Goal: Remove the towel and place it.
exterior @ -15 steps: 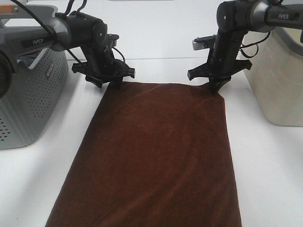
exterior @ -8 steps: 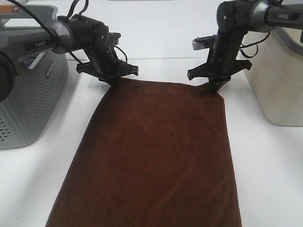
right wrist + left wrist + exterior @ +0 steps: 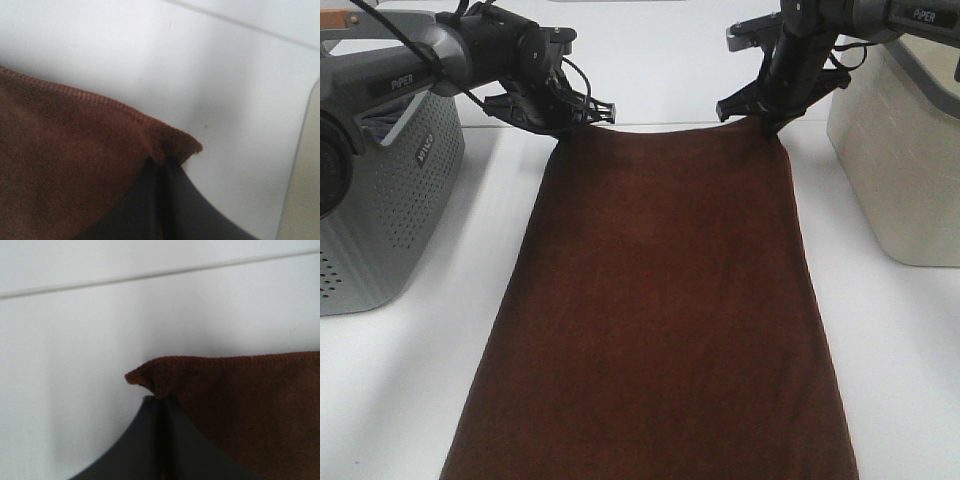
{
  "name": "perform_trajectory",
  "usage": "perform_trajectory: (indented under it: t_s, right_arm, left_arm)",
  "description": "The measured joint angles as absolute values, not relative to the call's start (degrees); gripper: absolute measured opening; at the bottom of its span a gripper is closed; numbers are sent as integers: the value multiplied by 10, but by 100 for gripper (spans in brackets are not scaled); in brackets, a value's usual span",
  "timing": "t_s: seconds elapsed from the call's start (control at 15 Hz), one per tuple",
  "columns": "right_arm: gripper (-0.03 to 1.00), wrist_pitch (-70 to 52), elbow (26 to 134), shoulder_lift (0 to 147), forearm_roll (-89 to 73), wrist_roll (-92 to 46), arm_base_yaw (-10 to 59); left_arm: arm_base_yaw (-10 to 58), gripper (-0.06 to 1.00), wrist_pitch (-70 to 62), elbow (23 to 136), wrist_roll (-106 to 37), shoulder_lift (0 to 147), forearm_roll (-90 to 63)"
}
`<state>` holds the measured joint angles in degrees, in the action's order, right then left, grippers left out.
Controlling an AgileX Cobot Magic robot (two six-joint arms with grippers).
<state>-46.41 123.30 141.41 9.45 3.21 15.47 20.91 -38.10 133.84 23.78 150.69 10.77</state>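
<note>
The left pincer is squeezed tight on one far corner of the towel. The right pincer is squeezed tight on the other far corner. The towel spreads out long over the white surface, between the grey basket and the pale bin. I think the grabbing step is done. Next, both arms should lift together, evenly, so no corner slips out.

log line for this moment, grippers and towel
left gripper: shut on towel far corner | right gripper: shut on other far corner | towel: spread on table
</note>
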Motion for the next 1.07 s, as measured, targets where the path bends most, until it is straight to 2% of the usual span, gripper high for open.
perform_trajectory:
  t_s: [0.67, 1.07]
  right_arm:
    - [0, -229, 1239, 1428, 144, 17, 155]
    - [2, -162, 1239, 1464, 151, 17, 155]
  left_arm:
    - [180, 1, -121, 1339, 258, 1521, 149]
    - [178, 3, -62, 1340, 258, 1548, 186]
